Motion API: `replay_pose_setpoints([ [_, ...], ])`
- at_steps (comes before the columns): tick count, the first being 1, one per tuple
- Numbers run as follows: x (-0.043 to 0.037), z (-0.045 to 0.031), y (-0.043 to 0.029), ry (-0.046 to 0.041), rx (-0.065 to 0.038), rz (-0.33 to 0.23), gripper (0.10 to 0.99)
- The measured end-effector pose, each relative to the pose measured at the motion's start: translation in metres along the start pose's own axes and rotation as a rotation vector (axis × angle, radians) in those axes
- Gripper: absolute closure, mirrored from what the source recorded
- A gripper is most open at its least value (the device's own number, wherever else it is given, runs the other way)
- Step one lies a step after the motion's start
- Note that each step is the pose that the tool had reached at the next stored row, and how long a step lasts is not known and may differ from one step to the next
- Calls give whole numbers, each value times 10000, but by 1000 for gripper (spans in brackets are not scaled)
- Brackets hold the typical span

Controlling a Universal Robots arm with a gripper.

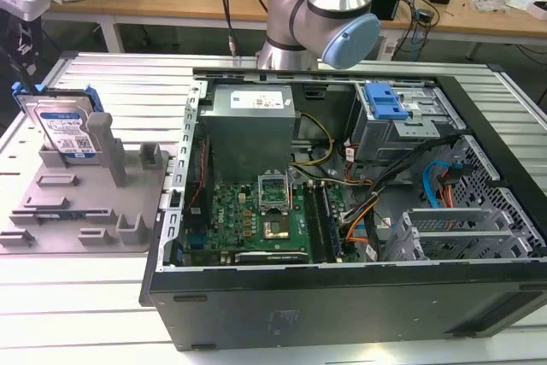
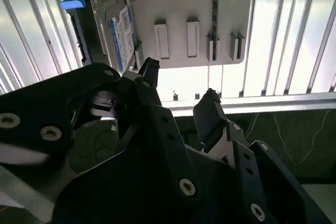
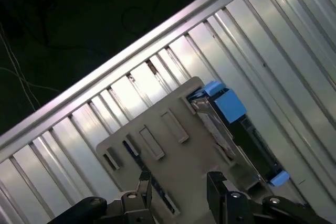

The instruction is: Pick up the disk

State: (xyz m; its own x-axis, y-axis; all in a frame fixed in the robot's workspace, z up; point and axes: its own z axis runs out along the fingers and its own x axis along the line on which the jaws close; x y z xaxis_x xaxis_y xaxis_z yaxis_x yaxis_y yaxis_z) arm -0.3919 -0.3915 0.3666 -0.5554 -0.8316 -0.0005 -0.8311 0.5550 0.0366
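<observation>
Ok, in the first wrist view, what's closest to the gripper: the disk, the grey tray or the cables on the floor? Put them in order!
1. Grey tray, right by the gripper.
2. Disk, upright at the tray's end.
3. Cables, farthest, past the table's edge.

The pincer [image 2: 179,85] is showing matt black with metal screws. Beyond its tips, the disk [image 2: 113,30] is gleaming silver metal with smooth blue plastic rails, the tray [image 2: 178,3] is looking matt grey plastic, and the ribbed metal surface [image 2: 283,35] is shining.
</observation>
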Motion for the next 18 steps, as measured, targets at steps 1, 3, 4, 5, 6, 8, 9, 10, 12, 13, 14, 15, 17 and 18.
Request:
replay_pose_setpoints([
  [1,0,2,0,14,2,-332,545],
  [3,0,6,0,52,8,-1121,545],
  [4,0,7,-1,61,9,-1302,545],
  [5,0,8,0,72,11,-1476,545],
  [6,0,10,-1,88,15,-1748,545],
  [8,0,17,-1,128,24,-2390,545],
  [9,0,20,-1,147,29,-2705,545],
  [10,0,24,-1,165,34,-2966,545],
  [12,0,33,-1,214,47,-3658,545],
  [13,0,40,-2,245,55,-4072,545],
  [14,0,44,-2,260,59,-4305,545],
  [15,0,47,-3,273,63,-4501,545],
  [17,-2,57,-5,304,71,-5131,545],
  [18,-2,56,-6,312,72,-5294,545],
])
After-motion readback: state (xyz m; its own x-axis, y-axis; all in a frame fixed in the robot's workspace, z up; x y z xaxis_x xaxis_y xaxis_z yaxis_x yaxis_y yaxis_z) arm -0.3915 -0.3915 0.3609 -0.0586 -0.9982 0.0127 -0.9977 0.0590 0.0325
